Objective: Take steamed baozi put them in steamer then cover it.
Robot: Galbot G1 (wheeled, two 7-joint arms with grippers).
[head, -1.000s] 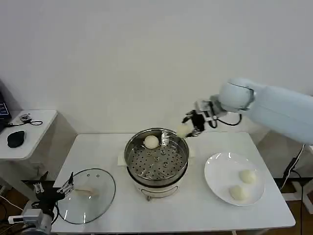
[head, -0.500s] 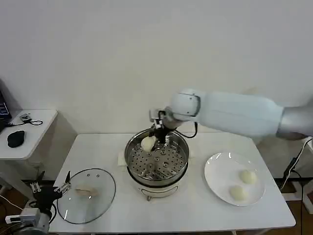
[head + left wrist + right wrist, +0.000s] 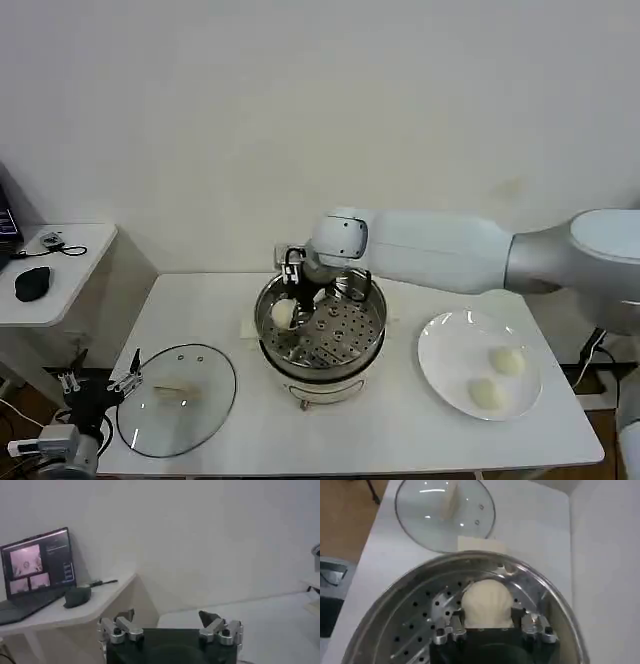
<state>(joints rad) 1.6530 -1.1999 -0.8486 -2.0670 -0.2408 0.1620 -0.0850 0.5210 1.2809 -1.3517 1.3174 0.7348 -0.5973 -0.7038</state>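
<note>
Holding a bun point(image 3: 283, 313) in my right gripper point(image 3: 291, 300), jaws clamped on its two sides, reaching down into the steamer point(image 3: 372, 335) at its left wall. In the right wrist view the bun point(image 3: 486, 603) sits between my fingers point(image 3: 451, 628), dome side facing the camera, low over the perforated floor; cannot tell if it touches the floor. It's round, no real long axis. A second bun may be behind my gripper in the pot, cannot tell.

Steamer point(image 3: 390, 617) stands upright at the middle of the table point(image 3: 200, 300), open top, white base toward the front edge. Two more buns, one point(image 3: 507, 360) and another point(image 3: 488, 394), lie on the white plate point(image 3: 440, 350) at the table's right side, near each other, the second closer to the front edge.

The lid point(image 3: 205, 420) lies flat at the table's front left corner, handle up, the cream handle's long axis running roughly left to right; in the right wrist view the lid point(image 3: 420, 515) is apart from the pot.

My left gripper point(image 3: 95, 382) is parked raised off the table's front left corner, just beside the lid, fingers point(image 3: 122, 628) spread wide with nothing between them.
</note>
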